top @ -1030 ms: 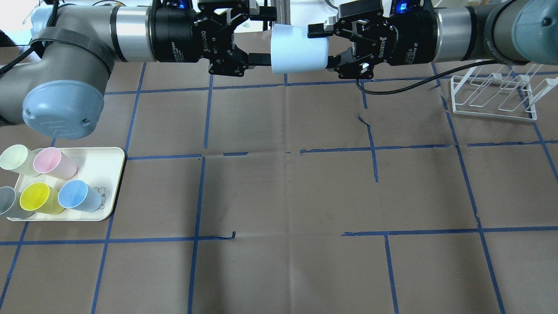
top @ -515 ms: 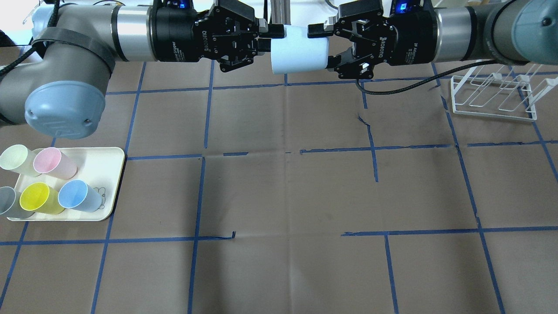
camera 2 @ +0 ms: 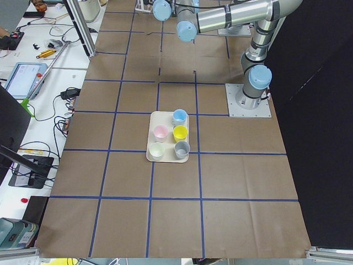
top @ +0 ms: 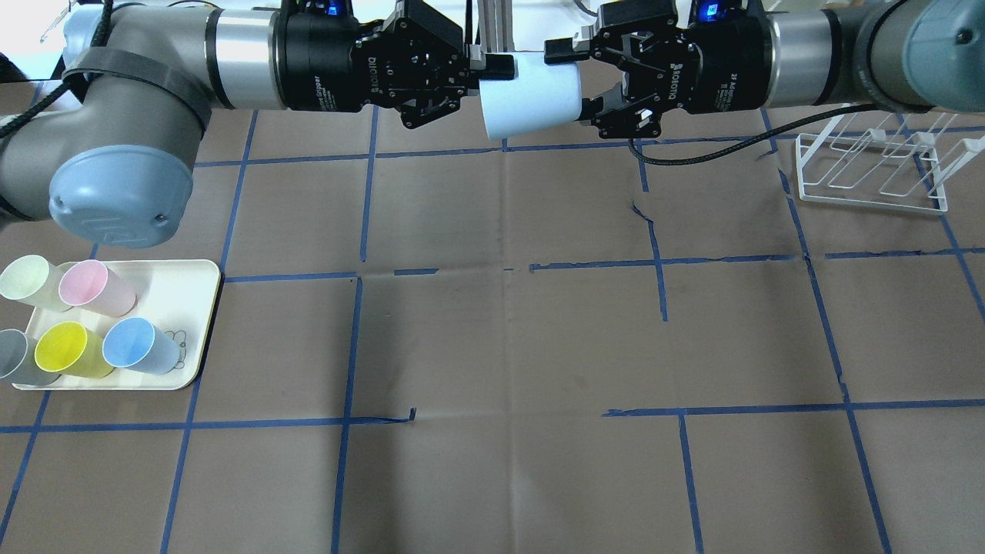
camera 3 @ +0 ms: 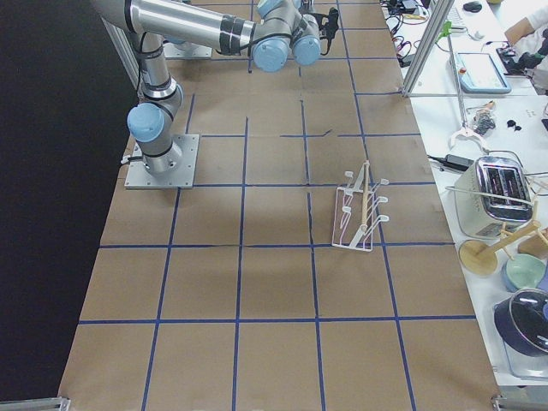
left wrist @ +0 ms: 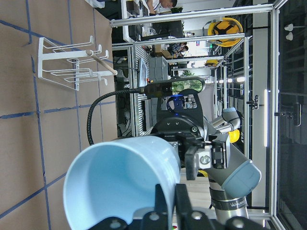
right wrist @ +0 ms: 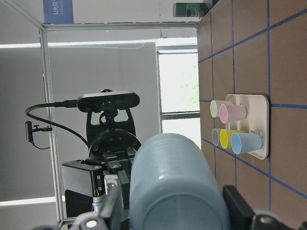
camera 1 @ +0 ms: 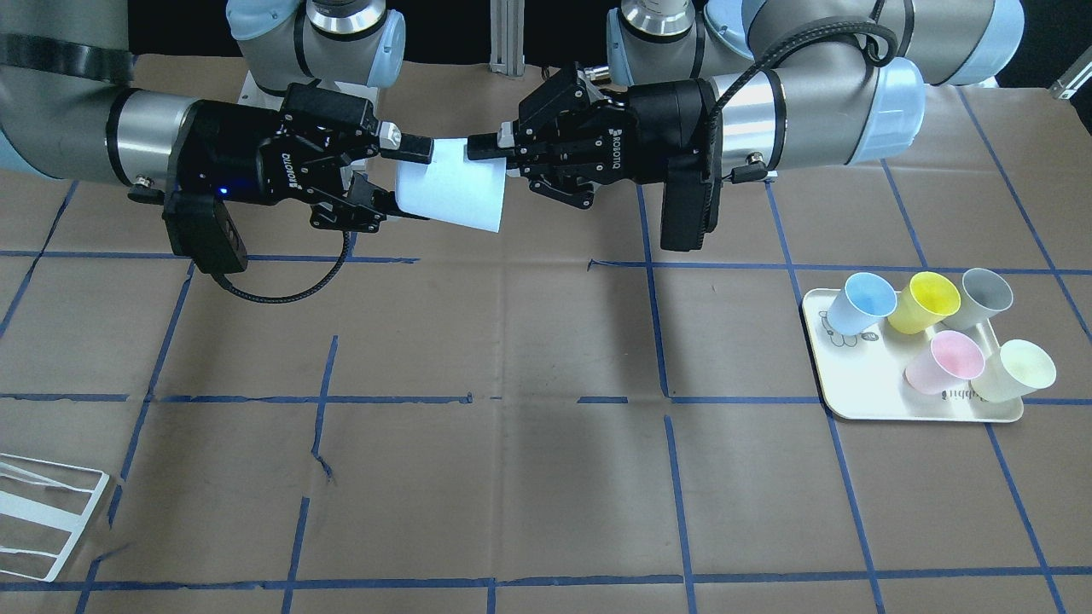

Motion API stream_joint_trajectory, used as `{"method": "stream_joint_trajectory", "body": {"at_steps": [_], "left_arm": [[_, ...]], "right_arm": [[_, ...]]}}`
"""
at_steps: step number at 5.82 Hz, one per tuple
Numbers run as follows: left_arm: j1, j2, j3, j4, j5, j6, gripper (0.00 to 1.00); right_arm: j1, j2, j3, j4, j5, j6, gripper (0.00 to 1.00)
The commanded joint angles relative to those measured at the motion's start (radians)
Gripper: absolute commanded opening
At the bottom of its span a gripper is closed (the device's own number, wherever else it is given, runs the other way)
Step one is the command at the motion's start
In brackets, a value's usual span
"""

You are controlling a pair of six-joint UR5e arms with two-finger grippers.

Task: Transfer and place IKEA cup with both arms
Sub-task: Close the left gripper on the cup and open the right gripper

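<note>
The pale-blue IKEA cup (top: 531,100) hangs on its side in mid-air above the far middle of the table, between both grippers; it also shows in the front view (camera 1: 452,194). My left gripper (top: 500,68) is shut on the cup's rim, one finger inside the mouth and one outside, as the left wrist view (left wrist: 170,201) shows. My right gripper (top: 575,81) is shut on the cup's base end, with a finger on each side (right wrist: 240,206). The cup tilts, its mouth end lower. A second pale-blue cup (top: 138,346) stands on the tray.
A cream tray (top: 181,286) at the table's front left holds a pink cup (top: 92,286), a yellow cup (top: 69,350) and others. A white wire rack (top: 869,169) stands at the far right. A black cable (top: 692,160) hangs below the right wrist.
My left gripper, open around the cup's mouth a second ago, closed on the rim and moved slightly right. The cup has tilted, mouth end down. The right gripper has stayed put.
</note>
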Motion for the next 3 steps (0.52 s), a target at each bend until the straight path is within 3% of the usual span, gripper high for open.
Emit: {"method": "stream_joint_trajectory", "body": {"at_steps": [1, 3], "left_arm": [[0.001, 0.004, 0.0, 0.002, 0.002, 0.0, 0.0], [0.007, 0.021, 0.003, -0.001, 0.055, -0.027, 0.0]], "right_arm": [[-0.003, -0.006, -0.008, -0.004, 0.0, 0.014, 1.0], [-0.037, -0.003, -0.013, -0.033, -0.014, 0.025, 1.0]]}}
